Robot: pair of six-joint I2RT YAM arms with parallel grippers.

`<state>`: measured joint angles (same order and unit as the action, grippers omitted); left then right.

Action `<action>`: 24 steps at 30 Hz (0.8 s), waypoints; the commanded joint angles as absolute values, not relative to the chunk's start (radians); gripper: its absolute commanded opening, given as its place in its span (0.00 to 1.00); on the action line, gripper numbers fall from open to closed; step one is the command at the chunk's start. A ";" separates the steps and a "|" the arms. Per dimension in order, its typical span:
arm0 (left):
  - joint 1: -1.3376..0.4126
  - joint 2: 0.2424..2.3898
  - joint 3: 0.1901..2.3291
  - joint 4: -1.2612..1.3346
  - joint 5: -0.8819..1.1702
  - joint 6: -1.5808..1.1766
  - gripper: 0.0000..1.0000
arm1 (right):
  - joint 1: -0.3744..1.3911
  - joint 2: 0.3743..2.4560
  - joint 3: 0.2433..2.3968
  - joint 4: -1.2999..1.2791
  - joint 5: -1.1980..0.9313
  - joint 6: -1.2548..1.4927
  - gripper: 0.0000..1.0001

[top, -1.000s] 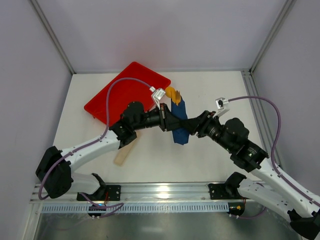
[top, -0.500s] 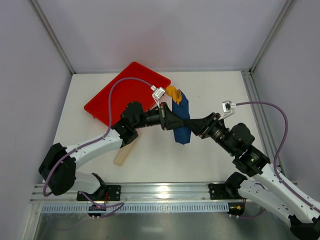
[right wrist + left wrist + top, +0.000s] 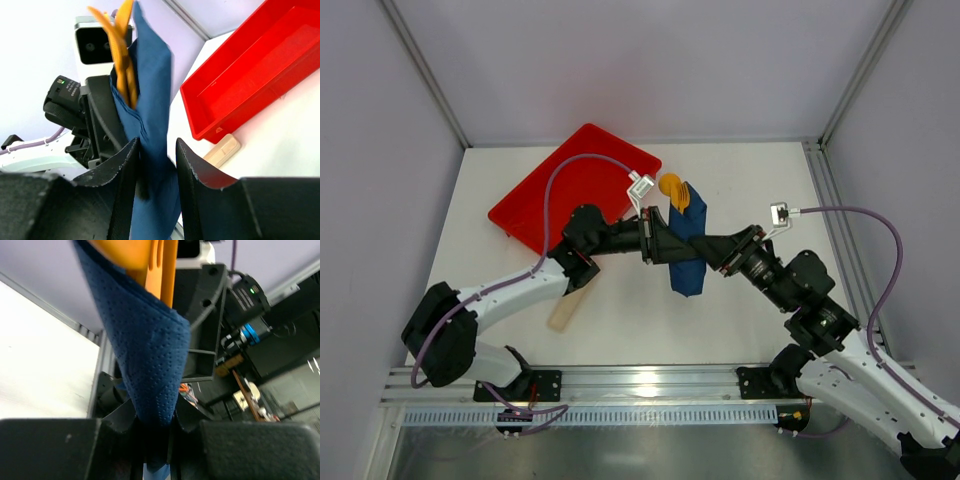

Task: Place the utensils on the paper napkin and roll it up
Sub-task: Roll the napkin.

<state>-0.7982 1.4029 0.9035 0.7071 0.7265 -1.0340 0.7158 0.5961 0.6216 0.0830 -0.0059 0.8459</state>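
The dark blue paper napkin (image 3: 686, 252) is rolled round the orange utensils (image 3: 671, 187) and hangs above the table's middle, the utensil tips poking out of its far end. My left gripper (image 3: 667, 243) is shut on the roll from the left; in the left wrist view the napkin (image 3: 150, 355) is pinched between the fingers (image 3: 155, 427), with the utensils (image 3: 152, 260) above. My right gripper (image 3: 706, 246) is around the roll from the right, not yet gripping it. In the right wrist view its jaws (image 3: 156, 155) sit partly open around the napkin (image 3: 155, 85), the utensils (image 3: 124, 45) sticking out on top.
The red tray (image 3: 570, 185) lies at the back left, also seen in the right wrist view as the tray (image 3: 250, 75). A pale beige strip (image 3: 570, 303) lies on the table under the left arm, near the tray's corner (image 3: 222, 150).
My right gripper has come in from the right and its jaws have narrowed around the napkin roll. The roll has shifted slightly right; the left gripper keeps its grip.
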 commanded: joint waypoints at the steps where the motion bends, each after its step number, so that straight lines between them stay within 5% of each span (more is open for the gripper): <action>1: -0.828 1.401 0.933 0.824 0.838 -1.065 0.00 | 0.712 0.617 0.609 0.127 -0.023 0.857 0.37; 6: -0.828 1.399 0.931 0.821 0.838 -1.063 0.00 | 0.712 0.617 0.617 0.127 -0.025 0.856 0.34; 12: -0.828 1.401 0.942 0.792 0.839 -1.057 0.02 | 0.712 0.598 0.607 0.144 -0.029 0.844 0.11; 17: -0.827 1.397 0.962 0.775 0.842 -1.063 0.15 | 0.712 0.584 0.614 0.170 -0.049 0.835 0.04; 19: -0.828 1.390 0.963 0.772 0.839 -1.068 0.32 | 0.712 0.574 0.615 0.179 -0.052 0.831 0.04; 24: -0.839 1.384 0.965 0.758 0.830 -1.065 0.50 | 0.712 0.558 0.612 0.212 -0.063 0.831 0.04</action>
<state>-0.8268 1.4055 0.9276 0.7277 0.8062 -1.0683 0.7158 0.5732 0.6090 0.1371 -0.0593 0.8524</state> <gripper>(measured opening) 0.486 0.049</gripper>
